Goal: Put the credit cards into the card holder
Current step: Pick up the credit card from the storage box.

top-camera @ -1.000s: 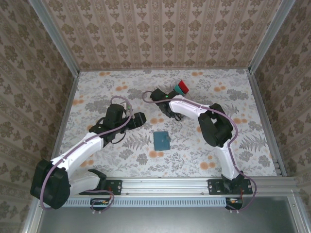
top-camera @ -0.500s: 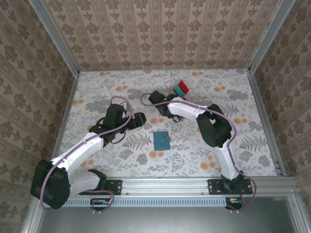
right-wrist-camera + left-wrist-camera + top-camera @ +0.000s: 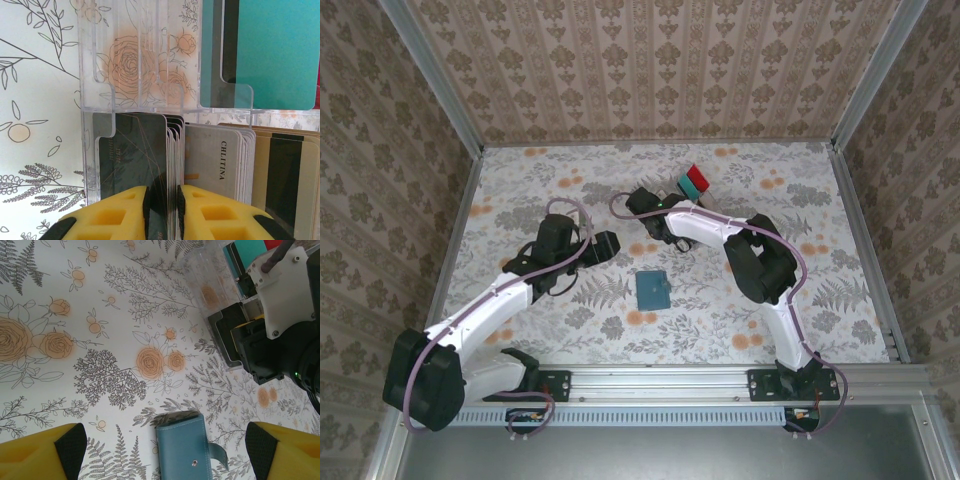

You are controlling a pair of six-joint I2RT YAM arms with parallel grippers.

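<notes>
Right gripper (image 3: 162, 200) is closing on the dark card (image 3: 132, 145) standing in the tray (image 3: 95, 75). Neighbouring cards press against it, so I risk lifting several. Left gripper (image 3: 164, 444) is spread wide, holding nothing. Holder (image 3: 182, 452) lies nearward of the tray, looks closed.

Qty per item type:

- Two-finger grippers w/ yellow foam pads: 2, i.e. left gripper (image 3: 165, 442) and right gripper (image 3: 162, 202).
- Dark teal-blue rectangular card holder (image 3: 653, 290): 1. Its small metal snap stud (image 3: 194, 463): 1. Its teal strap tab (image 3: 216, 452): 1.
- Clear plastic slotted tray (image 3: 95, 100): 1. Card rows visible in right wrist view: 2.
- Near row: 3 card stacks, fronted respectively by a dark grey-black card (image 3: 132, 150), a whitish printed card (image 3: 215, 160) and a beige card (image 3: 287, 175) w/ dark stripe. Cards per stack: not countable, edges too fine.
- Far row: teal flat card (image 3: 275, 45): 1 face visible. Red piece (image 3: 699, 177): 1.
</notes>
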